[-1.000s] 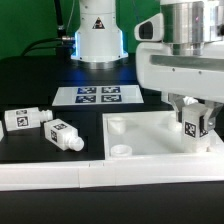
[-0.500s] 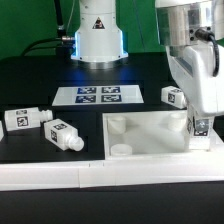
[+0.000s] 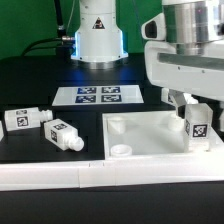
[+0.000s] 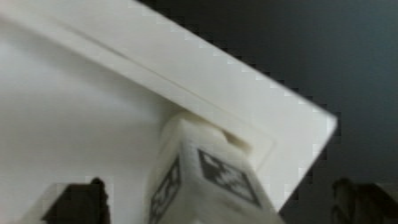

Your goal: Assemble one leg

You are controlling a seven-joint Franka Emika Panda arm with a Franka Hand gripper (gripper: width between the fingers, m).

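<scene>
A white leg point(image 3: 197, 125) with a black-and-white tag stands upright in the corner of the large white panel point(image 3: 150, 135) at the exterior view's right. My gripper point(image 3: 198, 108) hangs right over it. In the wrist view the leg point(image 4: 214, 175) stands between my dark fingertips point(image 4: 80, 200), with a gap on each side. My gripper point(image 4: 222, 205) is open around it. Two more legs lie on the black table at the exterior view's left, one point(image 3: 22, 118) further left and one point(image 3: 60, 132) nearer the panel.
The marker board point(image 3: 100, 95) lies behind the panel, in front of the arm's white base point(image 3: 98, 35). A long white rail point(image 3: 50, 175) runs along the front edge. The panel's raised rim surrounds the standing leg.
The hand turned about the leg half a second ago and has turned back to a slant. The leg stays at the same panel corner and shows more fully below the fingers.
</scene>
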